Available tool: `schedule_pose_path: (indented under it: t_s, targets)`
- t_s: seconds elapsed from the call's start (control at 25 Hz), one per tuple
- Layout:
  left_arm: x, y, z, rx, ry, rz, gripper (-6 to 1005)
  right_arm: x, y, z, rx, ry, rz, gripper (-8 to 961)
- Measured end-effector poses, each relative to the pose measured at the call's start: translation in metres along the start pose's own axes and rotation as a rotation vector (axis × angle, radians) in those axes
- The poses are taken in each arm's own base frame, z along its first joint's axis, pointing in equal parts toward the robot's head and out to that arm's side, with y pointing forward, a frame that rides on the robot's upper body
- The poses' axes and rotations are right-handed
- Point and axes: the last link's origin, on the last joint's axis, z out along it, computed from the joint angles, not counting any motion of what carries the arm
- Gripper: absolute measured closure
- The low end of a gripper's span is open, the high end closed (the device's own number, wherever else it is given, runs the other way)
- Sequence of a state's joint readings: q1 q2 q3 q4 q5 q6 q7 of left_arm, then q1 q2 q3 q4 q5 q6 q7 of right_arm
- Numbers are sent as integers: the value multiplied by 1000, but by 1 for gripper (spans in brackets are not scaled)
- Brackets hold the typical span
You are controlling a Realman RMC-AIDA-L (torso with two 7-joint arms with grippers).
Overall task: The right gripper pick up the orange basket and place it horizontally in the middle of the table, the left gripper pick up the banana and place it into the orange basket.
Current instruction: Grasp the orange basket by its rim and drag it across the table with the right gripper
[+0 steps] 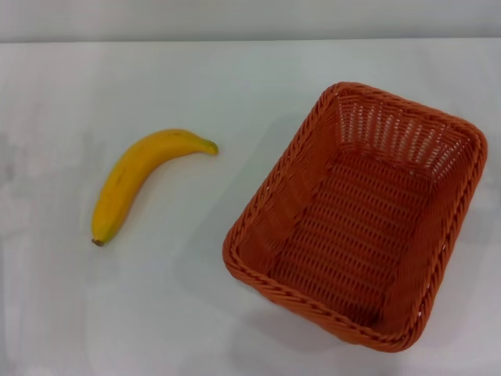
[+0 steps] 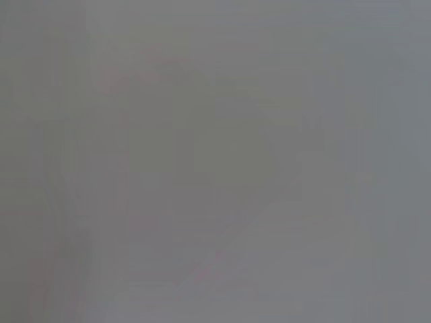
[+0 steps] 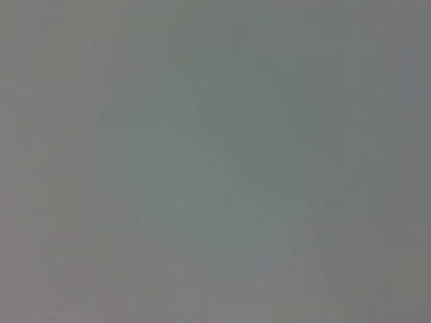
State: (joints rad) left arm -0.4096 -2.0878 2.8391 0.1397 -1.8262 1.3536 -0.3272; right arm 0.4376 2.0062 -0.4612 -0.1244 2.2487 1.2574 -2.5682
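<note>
Right gripper unseen, state unknown — orange basket [image 1: 356,215] askew, right of frame; grip near rim, square it centre-table.

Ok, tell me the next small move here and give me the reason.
Probably bring the right gripper, out of view for now, down to the orange basket. The basket sits empty on the right of the table, turned at an angle, and the banana lies apart on the left, so the basket likely needs setting straight in the middle first.
</note>
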Motion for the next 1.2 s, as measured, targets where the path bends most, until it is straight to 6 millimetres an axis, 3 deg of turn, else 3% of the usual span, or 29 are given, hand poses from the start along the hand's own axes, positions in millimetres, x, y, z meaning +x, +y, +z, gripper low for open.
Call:
schedule_pose_path:
  t_s: [0.28, 0.48, 0.64, 0.88, 1.2]
  targets:
    - [4, -6, -14, -19, 22, 14, 124, -28, -4, 14, -117, -26, 45, 100]
    - [5, -10, -27, -15, 36, 4, 125, -79, 7, 49, -374, 107, 75, 102]
    - [6, -14, -33, -6, 43, -8, 125, -120, 29, 78, -521, 263, 1, 103]
    - [6, -18, -37, 1, 41, -83, 125, -162, 65, 98, -598, 498, -145, 105]
    - [4, -18, -32, 5, 25, -75, 125, -192, 112, 111, -676, 715, -263, 107]
